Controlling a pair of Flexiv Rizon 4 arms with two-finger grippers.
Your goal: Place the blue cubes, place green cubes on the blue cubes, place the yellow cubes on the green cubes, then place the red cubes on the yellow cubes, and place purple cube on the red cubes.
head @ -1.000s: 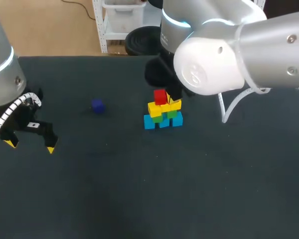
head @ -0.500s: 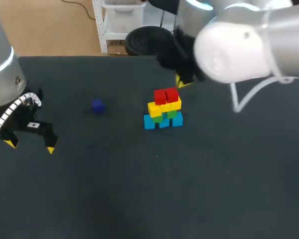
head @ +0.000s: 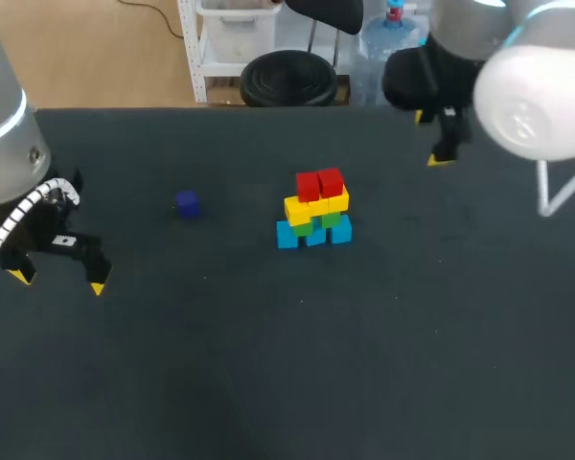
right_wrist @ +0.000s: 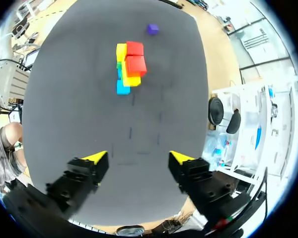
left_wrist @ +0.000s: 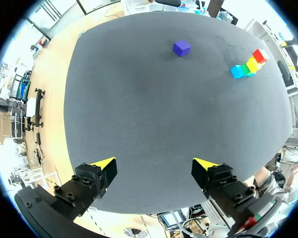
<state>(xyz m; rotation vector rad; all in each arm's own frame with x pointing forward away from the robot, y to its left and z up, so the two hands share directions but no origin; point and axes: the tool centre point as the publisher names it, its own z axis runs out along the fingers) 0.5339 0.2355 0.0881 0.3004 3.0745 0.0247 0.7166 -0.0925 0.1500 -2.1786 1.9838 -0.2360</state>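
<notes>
both jaws wide, empty — purple cube (head: 187,202) lies well apart from stack (head: 314,213).

The blue cubes (head: 288,236) were cyan; the green cubes (head: 332,220), yellow cubes (head: 299,209) and red cubes (head: 309,185) plain and bright. The purple cube (head: 187,202) was deep violet-blue, the table (head: 268,364) charcoal, the left gripper (head: 57,282) and right gripper (head: 430,138) black, yellow-tipped.

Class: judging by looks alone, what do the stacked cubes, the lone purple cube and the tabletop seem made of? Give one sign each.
Stacked cubes: probably painted wood or hard plastic; solid even colours, crisp edges.
Purple cube: likely the same; matt, no glare.
Tabletop: seemingly a dark matt cloth or mat; no reflections.
</notes>
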